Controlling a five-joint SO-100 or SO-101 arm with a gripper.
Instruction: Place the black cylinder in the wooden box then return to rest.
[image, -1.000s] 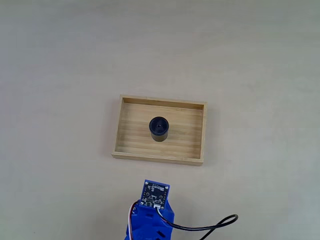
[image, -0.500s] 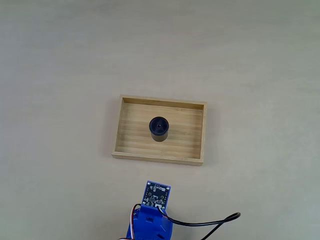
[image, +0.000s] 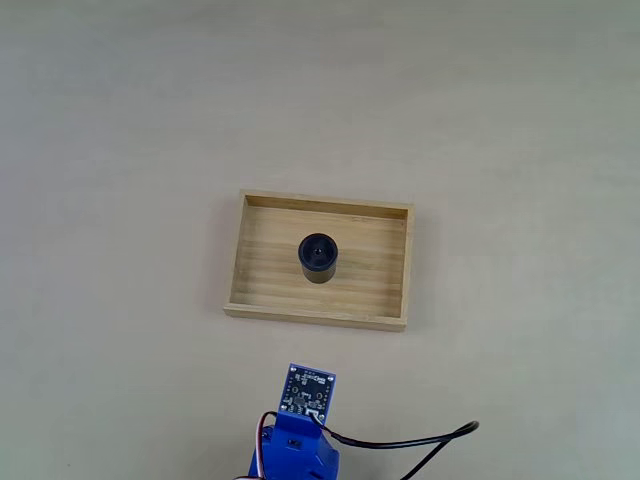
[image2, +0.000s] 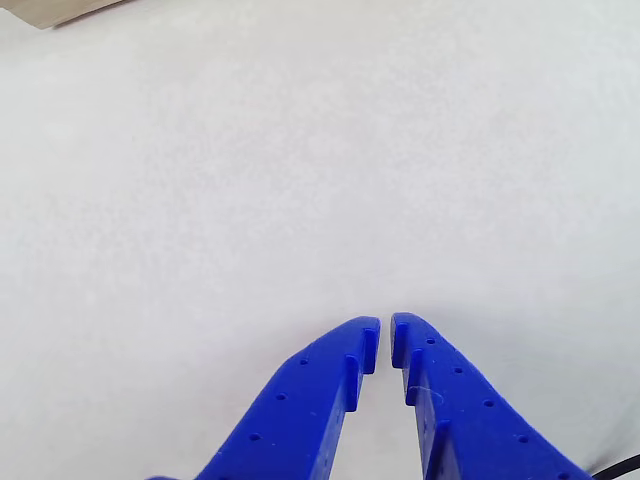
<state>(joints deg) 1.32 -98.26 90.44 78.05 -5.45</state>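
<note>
The black cylinder (image: 318, 257) stands upright on the floor of the wooden box (image: 255, 290), near the box's middle, with its dimpled top facing up. In the fixed view my blue arm (image: 298, 448) with a small circuit board (image: 307, 391) sits at the bottom edge, well clear of the box's near wall. In the other view my gripper (image2: 385, 336) points at bare tabletop, its blue fingers (image2: 320, 385) closed to a thin slit with nothing between them. A corner of the wooden box (image2: 62, 11) shows at the top left there.
A black cable (image: 415, 443) loops out from the arm to the right along the bottom edge. Pale, plain tabletop (image: 500, 130) surrounds the box on all sides.
The arm has drawn back slightly toward the bottom edge and its cable has shifted. The cylinder and the box have stayed where they were.
</note>
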